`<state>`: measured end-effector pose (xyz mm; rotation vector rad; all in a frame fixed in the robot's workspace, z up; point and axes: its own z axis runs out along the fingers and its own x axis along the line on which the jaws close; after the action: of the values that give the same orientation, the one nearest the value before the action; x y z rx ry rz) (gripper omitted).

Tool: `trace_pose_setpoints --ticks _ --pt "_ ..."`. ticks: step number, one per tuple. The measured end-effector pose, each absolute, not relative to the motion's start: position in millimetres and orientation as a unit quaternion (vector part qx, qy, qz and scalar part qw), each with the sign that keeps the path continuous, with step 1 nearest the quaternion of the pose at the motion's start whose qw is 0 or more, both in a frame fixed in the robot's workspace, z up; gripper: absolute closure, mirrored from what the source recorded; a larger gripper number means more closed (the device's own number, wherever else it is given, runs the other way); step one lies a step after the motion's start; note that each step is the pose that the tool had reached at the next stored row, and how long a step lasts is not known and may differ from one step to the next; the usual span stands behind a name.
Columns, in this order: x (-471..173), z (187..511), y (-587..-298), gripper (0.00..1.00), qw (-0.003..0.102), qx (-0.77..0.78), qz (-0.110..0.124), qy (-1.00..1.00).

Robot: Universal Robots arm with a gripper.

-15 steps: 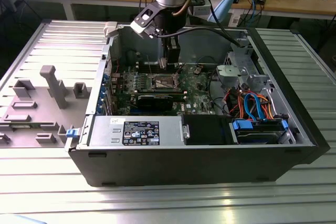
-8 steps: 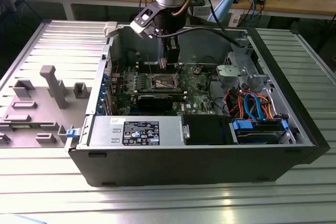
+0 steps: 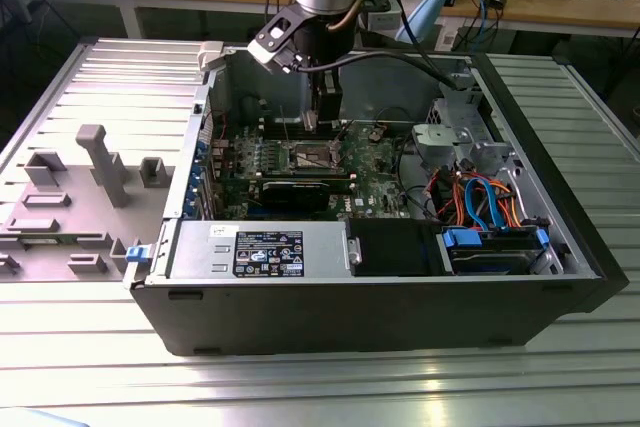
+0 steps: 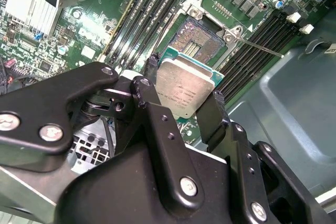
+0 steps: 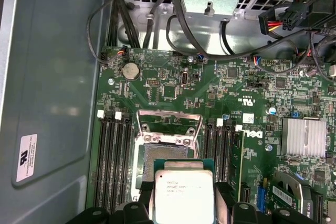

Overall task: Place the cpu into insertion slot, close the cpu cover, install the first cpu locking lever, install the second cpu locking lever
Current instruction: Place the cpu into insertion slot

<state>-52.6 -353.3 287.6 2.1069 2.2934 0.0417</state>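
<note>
The tool [image 4: 185, 83] is closed on the cpu [image 4: 185, 88], with one black finger [image 4: 211, 119] on each of two opposite edges of the chip. In both wrist views the silver-grey top faces the camera and a thin green border shows along the chip's edges. The cpu [image 5: 184, 195] hangs over the near edge of the insertion slot [image 5: 152, 162] and is not seated in it. In the second wrist view the slot's [image 4: 197, 40] brownish contact field lies bare just beyond the chip.

The cpu cover [image 5: 170, 114] stands swung open at the far side of the socket, its square window showing the green board behind it. A thin locking lever [image 4: 260, 49] sticks out from one corner of the socket and crosses the black memory slots [image 4: 262, 32] beside it. More memory slots [image 5: 113, 161] run along the other side of the socket. In the first wrist view a finned silver heat sink [image 5: 303, 137] sits on the board well apart from the socket, and a coin battery [image 5: 130, 69] lies beyond the cover.

In the exterior view the arm comes straight down into the open computer case [image 3: 350, 317], with the tool [image 3: 318, 125] just above the insertion slot [image 3: 312, 156]. The case lies on its side on a ribbed metal counter [image 3: 300, 387], and a grey plastic fixture [image 3: 100, 162] stands on the exterior view's left
</note>
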Motion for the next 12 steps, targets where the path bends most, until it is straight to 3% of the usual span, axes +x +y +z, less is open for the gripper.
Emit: trace_pose_setpoints --ticks 12 --pt "-52.7 284.3 -353.3 0.45 0.014 0.676 0.013 0.736"
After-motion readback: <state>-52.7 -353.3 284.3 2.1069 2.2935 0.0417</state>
